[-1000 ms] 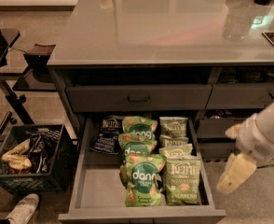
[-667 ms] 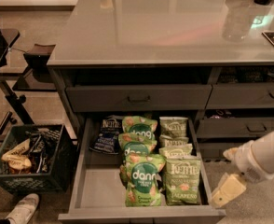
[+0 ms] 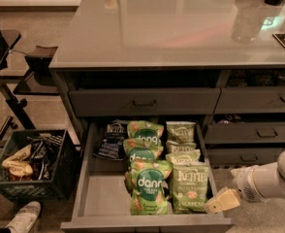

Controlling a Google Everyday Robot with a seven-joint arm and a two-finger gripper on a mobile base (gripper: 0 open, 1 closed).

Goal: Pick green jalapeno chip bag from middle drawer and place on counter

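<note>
Green jalapeno chip bag [image 3: 190, 188] beside end effector [image 3: 222, 201].

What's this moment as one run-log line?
wide dark-grey middle drawer: open | pale olive-green crinkly jalapeno bag: inside, front right | end effector: at drawer's front-right corner

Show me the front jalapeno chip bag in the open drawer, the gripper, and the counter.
front jalapeno chip bag [image 3: 190, 187]: camera view, middle of its face.
gripper [image 3: 216, 206]: camera view, its pale tip, low down, right of that bag.
counter [image 3: 181, 28]: camera view, bare glossy top.
</note>
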